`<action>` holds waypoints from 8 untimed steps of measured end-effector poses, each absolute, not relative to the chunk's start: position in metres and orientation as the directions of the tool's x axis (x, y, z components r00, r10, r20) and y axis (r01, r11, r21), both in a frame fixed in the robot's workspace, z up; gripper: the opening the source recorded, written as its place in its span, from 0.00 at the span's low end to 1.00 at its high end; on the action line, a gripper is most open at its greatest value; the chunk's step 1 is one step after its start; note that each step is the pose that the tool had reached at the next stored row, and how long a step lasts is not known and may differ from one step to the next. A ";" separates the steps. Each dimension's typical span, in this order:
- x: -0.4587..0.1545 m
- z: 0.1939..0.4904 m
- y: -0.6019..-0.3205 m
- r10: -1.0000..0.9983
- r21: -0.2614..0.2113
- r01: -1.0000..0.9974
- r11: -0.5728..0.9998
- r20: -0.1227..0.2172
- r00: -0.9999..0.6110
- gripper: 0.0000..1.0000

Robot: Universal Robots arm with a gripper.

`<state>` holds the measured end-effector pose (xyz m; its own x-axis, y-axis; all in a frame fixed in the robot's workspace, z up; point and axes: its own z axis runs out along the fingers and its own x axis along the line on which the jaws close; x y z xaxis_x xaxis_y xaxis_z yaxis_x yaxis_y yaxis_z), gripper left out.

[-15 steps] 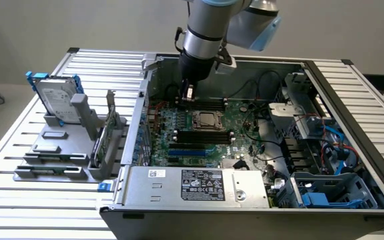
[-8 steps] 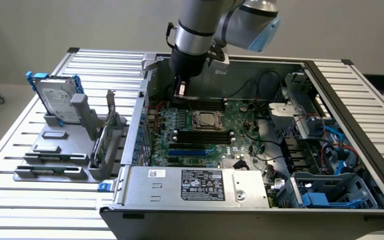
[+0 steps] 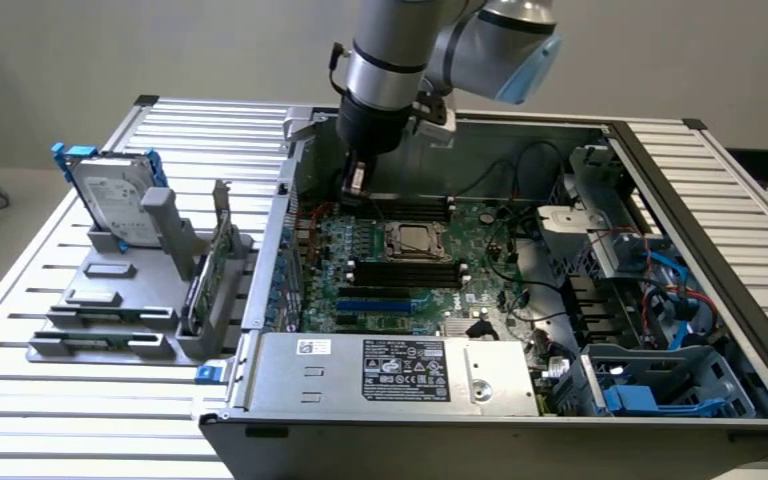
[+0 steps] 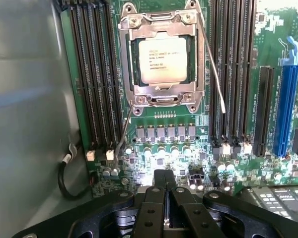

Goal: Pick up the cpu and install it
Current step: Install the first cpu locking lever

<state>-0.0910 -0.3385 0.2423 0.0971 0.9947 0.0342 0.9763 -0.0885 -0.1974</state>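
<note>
Slatted metal table [image 3: 77,420] bearing an open computer case [image 3: 688,195]. The cpu [image 4: 162,59] lies flat in the socket [image 4: 161,100]: light, stiff, fragile, probably best held by its edges. Gripper [image 4: 164,176] hovers just beside, jaws closed, empty.

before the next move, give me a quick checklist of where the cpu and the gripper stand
1. cpu lies flat in the socket, inside the metal frame: ok
2. gripper shut with nothing between its fingers: ok
3. gripper apart from the cpu, over the small components beside the socket: ok
4. wire levers latched down: no
5. hard drive upright in its stand outside the case, away from the arm: ok
</note>
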 end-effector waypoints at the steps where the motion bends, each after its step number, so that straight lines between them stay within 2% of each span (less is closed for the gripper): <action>1: -0.091 0.242 -0.338 0.993 -0.197 0.975 -0.101 0.035 0.109 0.11; 8: -0.093 0.242 -0.338 0.982 -0.199 0.966 -0.167 0.048 0.180 0.11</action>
